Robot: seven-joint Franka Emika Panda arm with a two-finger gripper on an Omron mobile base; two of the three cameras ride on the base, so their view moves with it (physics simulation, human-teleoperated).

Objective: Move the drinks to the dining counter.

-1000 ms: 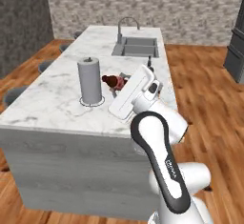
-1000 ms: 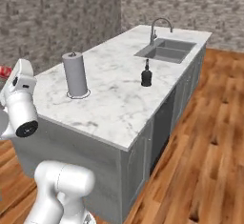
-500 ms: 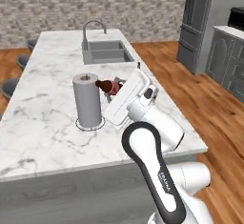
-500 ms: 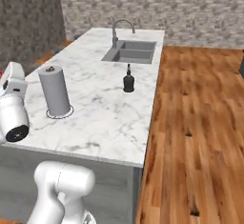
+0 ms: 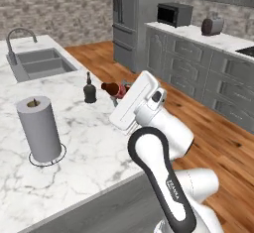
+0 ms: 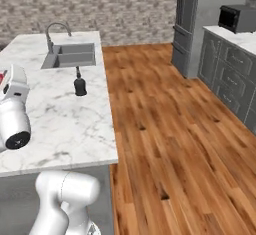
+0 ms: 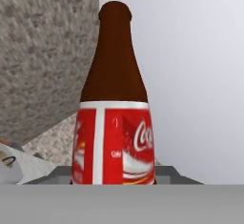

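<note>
Your gripper [image 5: 120, 92] is pinching the slim dark brown bottle with the red label [image 7: 113, 123], holding it up in the air above the near right part of the large white grey-veined marble island top [image 5: 94, 138]. In the left base view you see the bottle lying almost level, its brown neck poking out to the left of the white hand, tilted a little. In the hand view the same bottle rises straight up between the jaws, red and white label at the bottom, brown neck and cap above, against a rough grey stone wall [image 7: 43, 51].

The squat black bell-shaped bottle with the narrow neck [image 5: 90, 88] stands upright on the marble, just left of the held bottle's neck in the left base view and apart from it. In the right base view you find it near the island's right edge, on the near side of the inset steel sink [image 6: 70, 55] with its curved faucet [image 6: 52, 30].

A grey paper-towel roll on a wire stand [image 5: 39, 129] stands upright on the marble, nearer the camera and well left of the arm.
</note>
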